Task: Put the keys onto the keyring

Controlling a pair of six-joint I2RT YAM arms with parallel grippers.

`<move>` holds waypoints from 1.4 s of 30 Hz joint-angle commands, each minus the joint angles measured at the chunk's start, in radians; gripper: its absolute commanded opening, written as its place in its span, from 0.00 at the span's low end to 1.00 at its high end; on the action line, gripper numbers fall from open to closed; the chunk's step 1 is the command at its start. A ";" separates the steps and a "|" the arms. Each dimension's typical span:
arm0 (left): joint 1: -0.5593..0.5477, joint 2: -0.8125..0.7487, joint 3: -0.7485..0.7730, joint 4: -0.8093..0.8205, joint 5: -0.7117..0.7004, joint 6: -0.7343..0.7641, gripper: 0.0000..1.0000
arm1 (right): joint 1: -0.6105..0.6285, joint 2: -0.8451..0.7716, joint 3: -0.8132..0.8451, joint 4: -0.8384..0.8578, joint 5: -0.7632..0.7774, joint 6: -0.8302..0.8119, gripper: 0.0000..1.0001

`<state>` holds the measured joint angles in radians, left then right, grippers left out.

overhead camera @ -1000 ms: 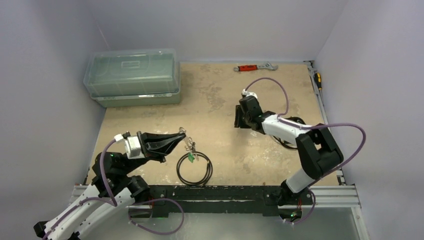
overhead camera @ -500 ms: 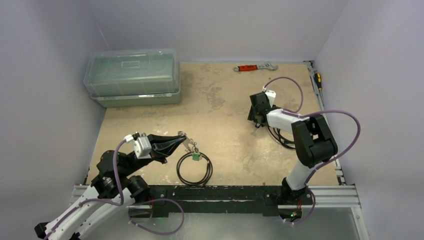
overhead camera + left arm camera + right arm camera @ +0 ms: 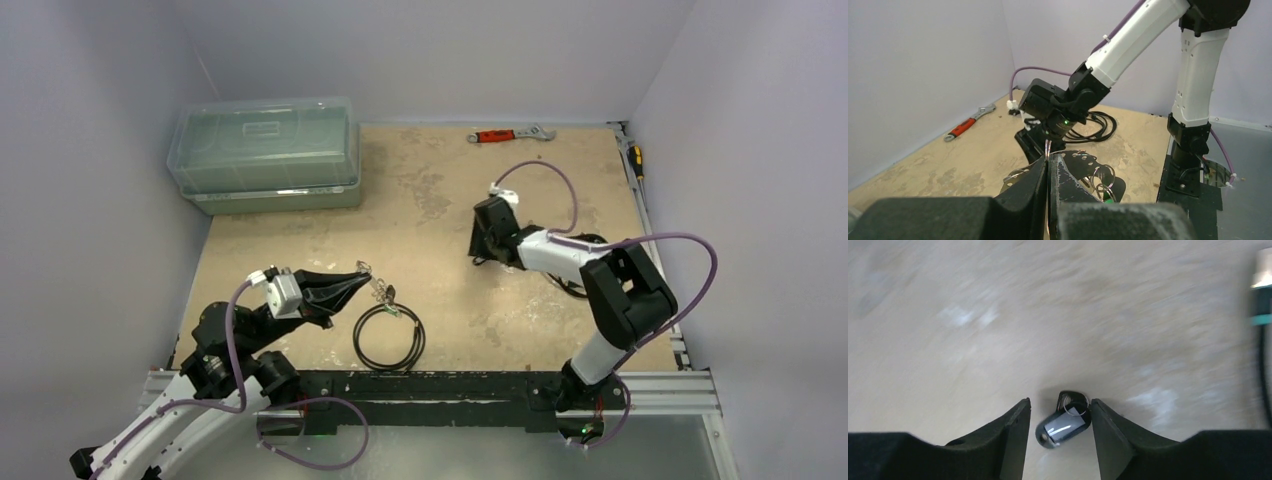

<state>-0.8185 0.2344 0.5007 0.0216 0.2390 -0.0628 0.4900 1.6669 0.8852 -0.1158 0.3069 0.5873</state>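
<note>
The right pincer (image 3: 1060,402) stands open over the table (image 3: 948,315), one jaw on either side of a dark-headed key (image 3: 1063,424). The key lies between them with its long axis slanted across the gap. The view is blurred, but it seems already touched. The left pincer (image 3: 1048,164), closed on the keyring (image 3: 1047,146), is well apart to the left, so the right arm is nearer the key.

Two black coils: near coil (image 3: 389,340), right coil (image 3: 1100,127). One box (image 3: 265,155) far left, one wrench (image 3: 510,134), one screwdriver (image 3: 636,160) far right, one keyring (image 3: 1047,146), one dark key (image 3: 1064,423); hanging keys (image 3: 384,293) uncountable.
</note>
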 commanded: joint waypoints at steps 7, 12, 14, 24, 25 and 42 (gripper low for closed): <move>0.013 -0.033 -0.011 0.099 0.046 -0.014 0.00 | 0.157 -0.299 -0.098 0.046 -0.050 -0.080 0.52; 0.022 -0.032 -0.002 0.083 0.044 0.001 0.00 | 0.156 -0.390 -0.099 0.023 -0.020 -0.168 0.52; 0.026 -0.039 -0.004 0.083 0.043 0.000 0.00 | 0.156 -0.370 -0.103 0.033 -0.041 -0.202 0.51; 0.028 -0.027 -0.004 0.078 0.043 -0.002 0.00 | 0.157 -0.140 0.025 -0.046 -0.277 -0.392 0.48; 0.029 -0.028 -0.003 0.078 0.042 -0.002 0.00 | 0.157 -0.130 0.035 -0.048 -0.285 -0.398 0.49; 0.032 -0.034 -0.002 0.073 0.042 -0.001 0.00 | 0.163 0.015 0.120 -0.078 -0.260 -0.438 0.39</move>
<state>-0.7921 0.2047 0.4915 0.0425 0.2764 -0.0666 0.6491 1.6657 0.9638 -0.1955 0.0345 0.1688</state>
